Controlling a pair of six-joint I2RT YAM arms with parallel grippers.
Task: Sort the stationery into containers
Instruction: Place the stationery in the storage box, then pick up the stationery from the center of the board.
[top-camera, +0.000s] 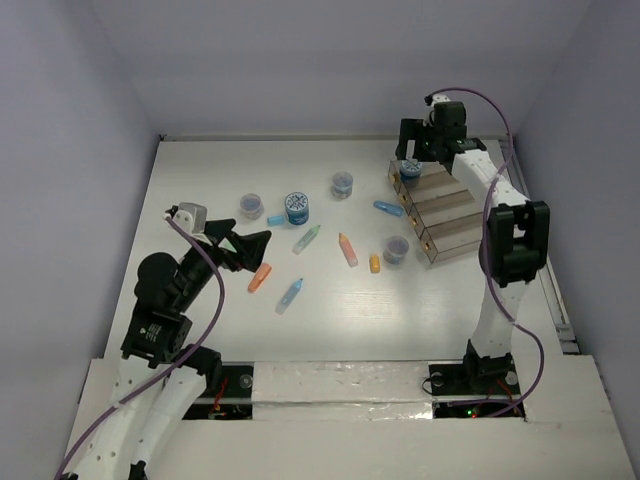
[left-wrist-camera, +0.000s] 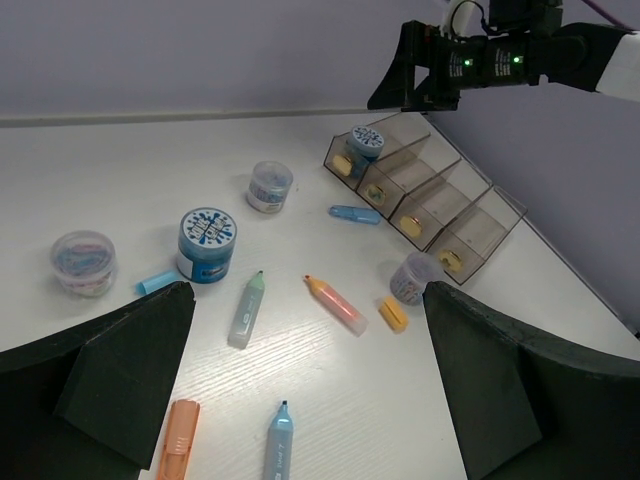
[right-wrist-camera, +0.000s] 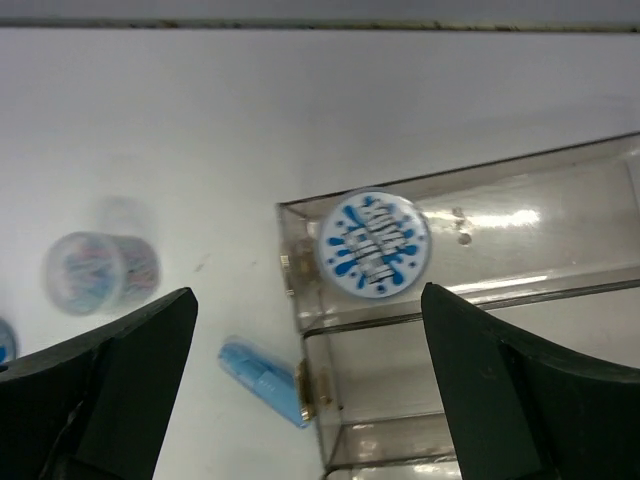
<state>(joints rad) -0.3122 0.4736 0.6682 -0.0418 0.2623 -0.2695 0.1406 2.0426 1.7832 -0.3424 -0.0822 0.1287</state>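
The rack of four clear containers (top-camera: 445, 212) stands at the right. A blue roll (top-camera: 409, 168) lies in its farthest bin and shows in the right wrist view (right-wrist-camera: 373, 244). My right gripper (top-camera: 414, 150) hovers over that bin, open and empty (right-wrist-camera: 315, 390). A second blue roll (top-camera: 297, 207), three small jars (top-camera: 251, 206) (top-camera: 343, 184) (top-camera: 396, 249) and several short sticks, such as a green one (top-camera: 306, 239) and an orange one (top-camera: 260, 277), lie scattered mid-table. My left gripper (top-camera: 250, 245) is open and empty at the left, above the table (left-wrist-camera: 305, 400).
A light-blue stick (right-wrist-camera: 262, 378) lies beside the rack's left side. A small orange cap (left-wrist-camera: 393, 314) lies beside the jar (left-wrist-camera: 415, 277) near the rack's nearest bin. Pale lavender walls enclose the table on three sides.
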